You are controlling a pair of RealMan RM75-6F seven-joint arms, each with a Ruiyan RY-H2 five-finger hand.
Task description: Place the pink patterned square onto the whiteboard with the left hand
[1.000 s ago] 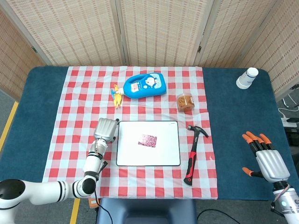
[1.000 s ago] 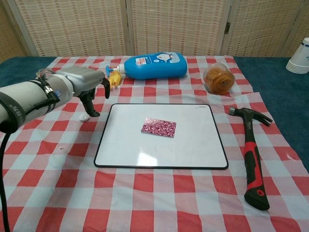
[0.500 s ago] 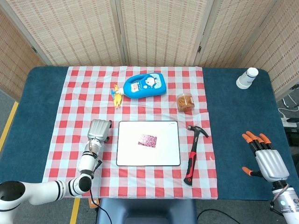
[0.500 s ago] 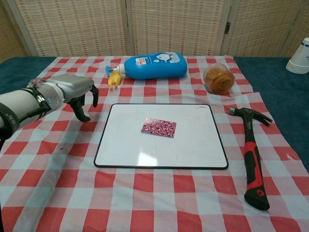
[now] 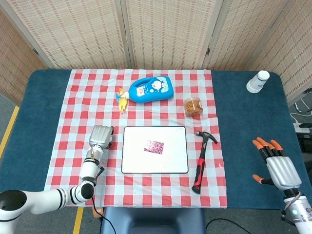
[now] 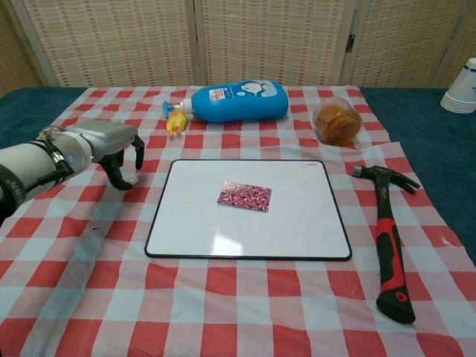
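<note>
Left hand (image 6: pixel 111 145) hovered empty at the frame's left, fingers curled downward but apart, beside the whiteboard (image 6: pixel 297 230); the pink patterned square (image 6: pixel 245 197) lay near its center.

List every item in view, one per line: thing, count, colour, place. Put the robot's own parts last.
Pink patterned square: one, pink, lying on the whiteboard.
Whiteboard: one, white with black rim, centre of the cloth.
Checked tablecloth: one, red and white, over the blue table.
Blue plastic bottle: one, on its side behind the whiteboard.
Yellow toy: one, beside the bottle's cap.
Clear tub of orange contents: one, right of the bottle.
Hammer: one, red-and-black handle, right of the whiteboard.
White paper cups: a stack, far right.
Left hand: grey, empty, left of the whiteboard.
Right hand: orange-tipped fingers spread, empty.
</note>
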